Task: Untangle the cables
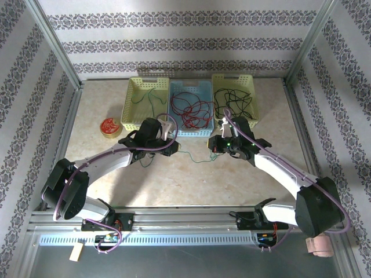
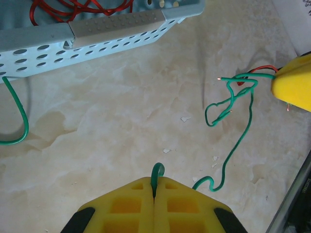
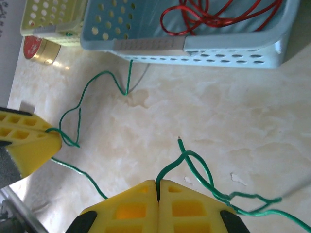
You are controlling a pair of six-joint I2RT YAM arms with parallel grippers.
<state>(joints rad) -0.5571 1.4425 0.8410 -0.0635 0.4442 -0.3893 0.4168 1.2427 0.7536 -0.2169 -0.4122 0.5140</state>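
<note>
One green cable (image 2: 232, 97) runs across the tabletop (image 1: 191, 185), in front of the blue basket (image 1: 177, 87). Both claws pinch it. The left claw (image 2: 155, 182) is squeezed shut on one part, and the right claw (image 3: 158, 183) is squeezed shut on another part. Between them the cable is loose and wiggly. Red cables (image 1: 194, 110) sit in the blue basket, and black cables (image 1: 232, 103) sit in the basket to its right.

I think the green cable is very light, thin and bendy. It looks like it holds kinks, and it could slip out of a weak pinch. A hard pull may make the knot (image 3: 228, 196) tighter. A good place to hold is close to the knot, one claw on each side.

From above you see all three baskets, but the knot is too tiny to make out. The left wrist view shows the knot up close, right beside the right claw.
</note>
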